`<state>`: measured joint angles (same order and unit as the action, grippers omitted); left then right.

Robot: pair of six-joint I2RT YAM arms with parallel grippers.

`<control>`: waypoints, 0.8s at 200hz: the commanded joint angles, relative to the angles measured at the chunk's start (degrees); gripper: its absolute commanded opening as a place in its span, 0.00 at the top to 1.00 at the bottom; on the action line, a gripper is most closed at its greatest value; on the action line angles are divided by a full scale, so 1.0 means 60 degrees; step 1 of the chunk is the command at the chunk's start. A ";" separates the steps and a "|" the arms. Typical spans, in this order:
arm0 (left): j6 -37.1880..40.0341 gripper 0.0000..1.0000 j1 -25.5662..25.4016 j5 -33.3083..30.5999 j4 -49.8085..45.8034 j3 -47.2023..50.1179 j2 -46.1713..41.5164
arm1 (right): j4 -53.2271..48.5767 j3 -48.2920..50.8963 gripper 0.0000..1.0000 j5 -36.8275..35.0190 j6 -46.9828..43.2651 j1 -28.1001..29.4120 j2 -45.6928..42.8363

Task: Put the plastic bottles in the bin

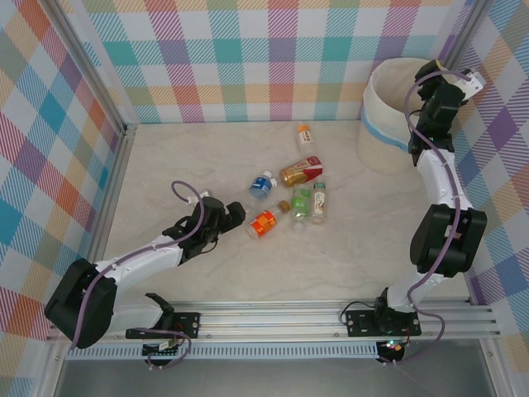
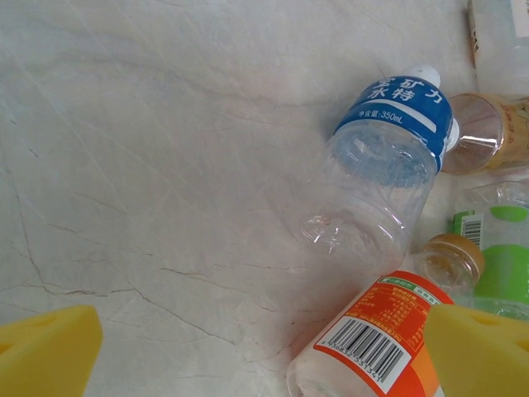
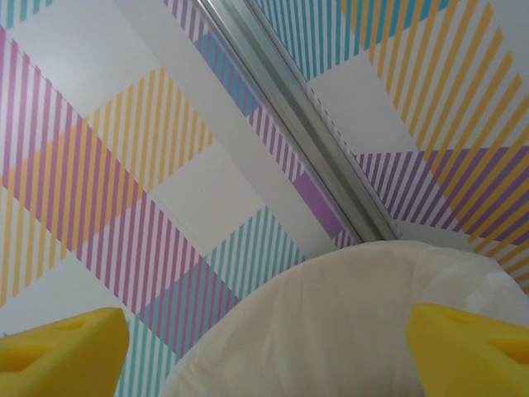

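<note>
Six plastic bottles [image 1: 300,172] were seen lying at the frame's centre, with the bin [image 1: 382,112] at upper right. The blue-labelled bottle [image 2: 380,165], marked "350mL" beside Chinese characters, was laid with its cap toward upper right. The orange-labelled bottle [image 2: 388,331], its barcode shown, was cut off at the bottom edge. The left gripper [image 2: 264,354] was held spread beside it, and the right gripper [image 3: 264,351] spread over the bin.

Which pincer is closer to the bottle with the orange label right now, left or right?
Left. The left pincer is open just to the left of the orange-label bottle. The right pincer is far away, raised at the rim of the bin.
</note>
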<state>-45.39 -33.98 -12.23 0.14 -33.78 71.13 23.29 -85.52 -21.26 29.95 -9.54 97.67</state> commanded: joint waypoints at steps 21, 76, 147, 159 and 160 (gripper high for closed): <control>0.0303 0.00 0.0082 0.0430 -0.0069 -0.0558 0.0356 | -0.0844 -0.0155 0.00 -0.0050 -0.1038 0.0333 -0.0530; 0.0247 0.00 0.0092 0.0529 -0.0401 -0.0878 0.0779 | -0.1697 0.0557 0.00 0.0709 -0.1550 0.0966 -0.1877; -0.0139 0.00 0.0126 -0.0035 -0.0726 -0.1137 0.1060 | -0.5089 0.1436 0.00 0.4138 -0.2450 0.2362 -0.3127; -0.0155 0.00 0.0133 -0.0027 -0.0727 -0.1166 0.1097 | -0.5520 0.1573 0.00 0.4781 -0.2740 0.2564 -0.3013; -0.0155 0.00 0.0129 -0.0027 -0.0727 -0.1166 0.1095 | -0.5558 0.1577 0.01 0.4836 -0.2775 0.2575 -0.2995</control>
<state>-45.50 -33.93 -10.83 -2.83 -39.00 77.08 -0.25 -78.22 -2.57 18.17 3.53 78.56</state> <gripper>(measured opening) 0.999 0.997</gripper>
